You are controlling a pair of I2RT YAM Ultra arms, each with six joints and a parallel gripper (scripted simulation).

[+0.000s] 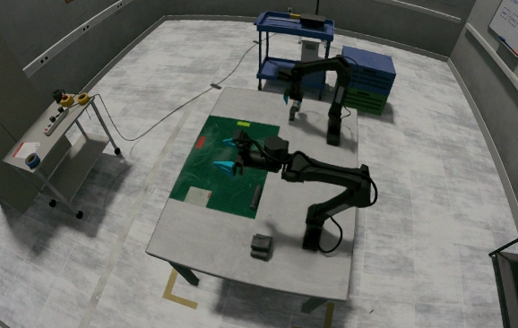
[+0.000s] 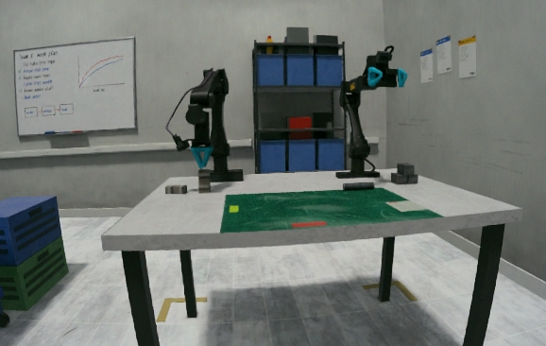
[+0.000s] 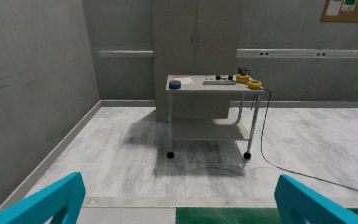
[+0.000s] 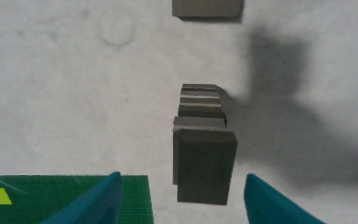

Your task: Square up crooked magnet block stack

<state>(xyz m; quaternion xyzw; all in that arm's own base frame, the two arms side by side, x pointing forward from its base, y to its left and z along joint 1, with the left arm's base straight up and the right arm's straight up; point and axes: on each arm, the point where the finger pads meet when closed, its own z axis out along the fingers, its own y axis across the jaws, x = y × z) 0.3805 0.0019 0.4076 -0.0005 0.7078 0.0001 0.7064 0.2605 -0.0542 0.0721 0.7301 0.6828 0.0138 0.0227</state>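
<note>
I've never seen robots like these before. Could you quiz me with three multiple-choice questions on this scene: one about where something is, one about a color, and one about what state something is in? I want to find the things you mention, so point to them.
1. Where does the white sheet with a small red mark [image 1: 197, 196] [image 2: 407, 206] lie?
A) On the blue cart
B) On a corner of the mat
C) Under the crooked stack

2. What color is the mat [image 1: 237, 188] [image 2: 344, 208] [image 3: 220, 216] [image 4: 130, 192]?
A) Red
B) Yellow
C) Green

3. How is the left gripper [image 1: 229, 154] [image 2: 387, 77] [image 3: 179, 182]?
A) Open, with nothing between its fingers
B) Shut on a block
C) Shut, with its fingertips touching

Answers:
1: B, the top view shows the sheet at one corner of the mat.
2: C, the top and exterior views both show it green.
3: A, the left wrist view shows the fingers wide apart, with no object between them.
</note>
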